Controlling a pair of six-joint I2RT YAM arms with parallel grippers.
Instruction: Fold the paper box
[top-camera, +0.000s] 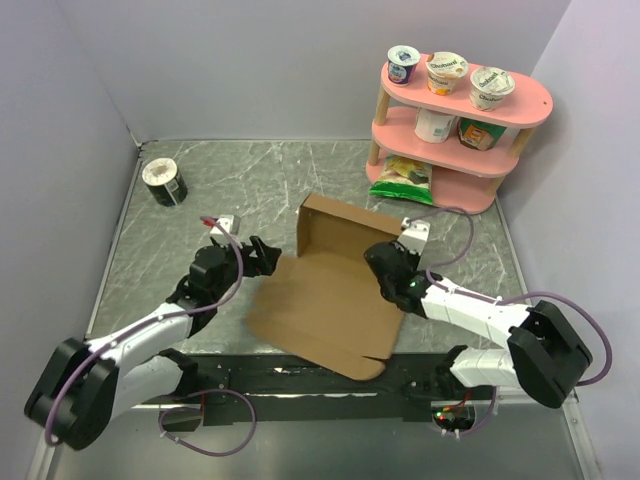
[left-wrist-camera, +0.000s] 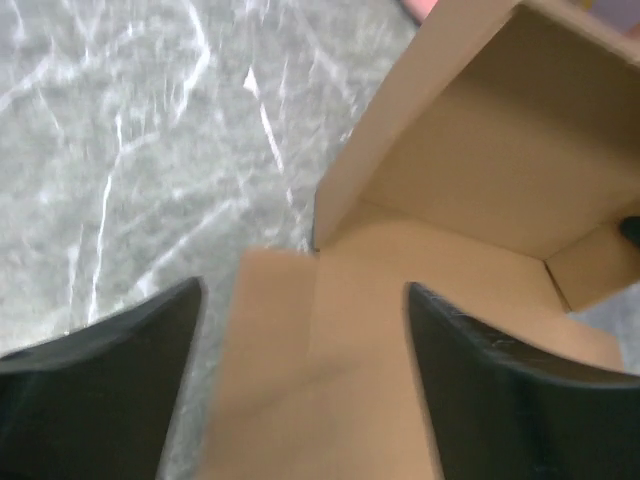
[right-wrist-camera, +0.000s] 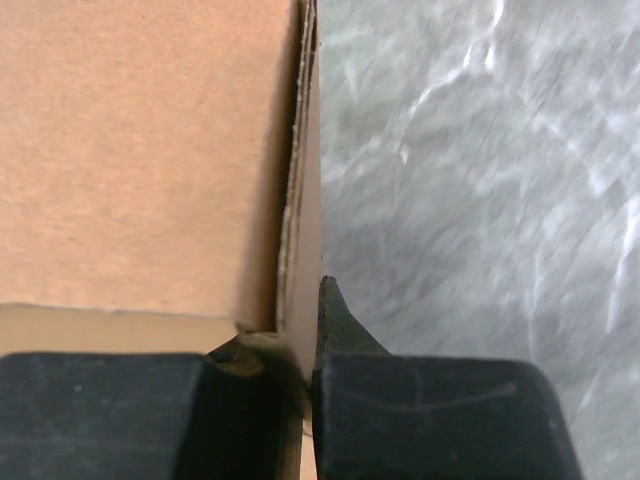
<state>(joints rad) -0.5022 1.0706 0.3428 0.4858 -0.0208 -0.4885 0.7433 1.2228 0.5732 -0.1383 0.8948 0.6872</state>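
Note:
The paper box (top-camera: 320, 300) is plain brown cardboard in the middle of the table, with its far walls raised and its near panel lying flat. My left gripper (top-camera: 270, 258) hovers at the box's left edge, open. In the left wrist view its gripper (left-wrist-camera: 303, 290) has both fingers spread wide over a flat flap of the paper box (left-wrist-camera: 470, 170), gripping nothing. My right gripper (top-camera: 378, 262) is at the box's right side. In the right wrist view that gripper (right-wrist-camera: 308, 330) is shut on the upright edge of the paper box (right-wrist-camera: 140, 150) wall.
A pink three-tier shelf (top-camera: 520, 100) with yogurt cups and small cartons stands at the back right, with a green snack bag (top-camera: 402, 178) at its foot. A dark cup (top-camera: 164, 182) lies at the back left. A black strip (top-camera: 300, 375) runs along the near edge.

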